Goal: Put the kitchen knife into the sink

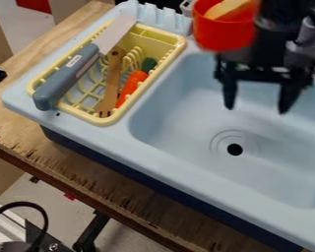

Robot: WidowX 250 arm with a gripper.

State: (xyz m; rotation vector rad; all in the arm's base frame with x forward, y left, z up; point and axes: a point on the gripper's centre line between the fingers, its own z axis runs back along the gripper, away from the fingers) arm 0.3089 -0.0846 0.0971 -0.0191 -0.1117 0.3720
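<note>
Claw, one, black: released, its two fingers spread apart and pointing down. I have it over the far part of the sink, with the black arm above it.

Drain, one, dark and round: in the floor of the sink, nearer the camera than the claw appears.

Pot, one, red: just beyond the sink, up and left of the claw in my view. Inside it, one pale yellow item, kind uncertain.

Rack, one, yellow: on the ledge to the left of the sink as I see it. Contents as follows.

Carrot, one, orange with a dark green top: inside the rack, the listed content nearest the sink.

Fork, one, wooden: beside the carrot, farther from the sink, its tines towards the camera.

Knife, one, blue-grey handle, grey blade: outside the sink, lying along the rack's side farthest from it. The handle crosses the rim at the near end; the blade points away from the camera.

Surface, one, wooden, with a chipped edge: under the sink and out past its left and near sides.

Cable, one, black, curved: well apart from the sink, at my lower left.
</note>
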